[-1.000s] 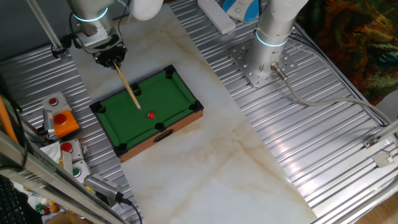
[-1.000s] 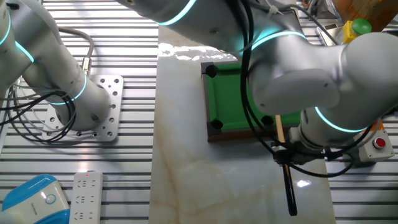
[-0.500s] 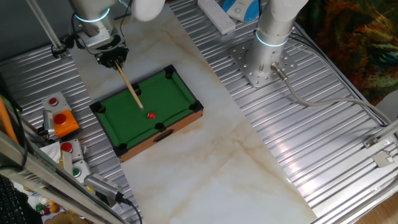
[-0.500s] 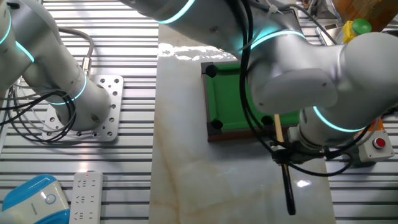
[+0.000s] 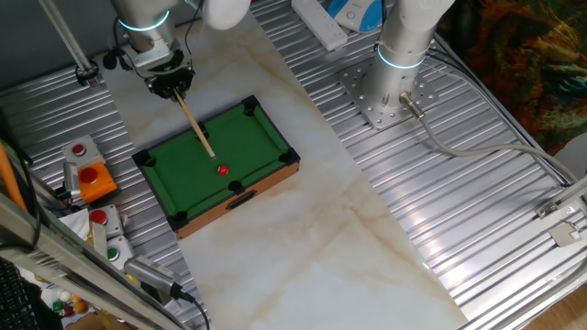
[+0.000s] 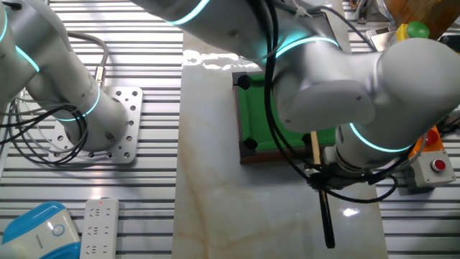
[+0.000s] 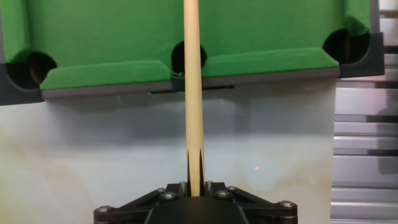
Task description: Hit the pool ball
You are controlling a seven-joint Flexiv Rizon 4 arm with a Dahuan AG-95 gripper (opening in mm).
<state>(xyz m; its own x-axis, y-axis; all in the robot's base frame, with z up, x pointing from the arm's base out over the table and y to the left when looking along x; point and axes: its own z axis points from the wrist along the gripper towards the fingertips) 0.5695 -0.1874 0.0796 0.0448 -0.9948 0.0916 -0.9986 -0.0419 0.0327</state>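
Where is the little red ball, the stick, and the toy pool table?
pool ball (image 5: pixel 222 170), one fixed view, middle of the red sphere.
cue stick (image 5: pixel 196 129), one fixed view, middle of the wooden shaft.
toy pool table (image 5: pixel 252 137), one fixed view, bare green felt near the far end.

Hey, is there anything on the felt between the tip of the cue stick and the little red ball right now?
Nothing visible. In the one fixed view the cue stick, held by the gripper, points down across the pool table toward the pool ball, and only bare green felt lies between its tip and the ball. The hand view does not show the ball.
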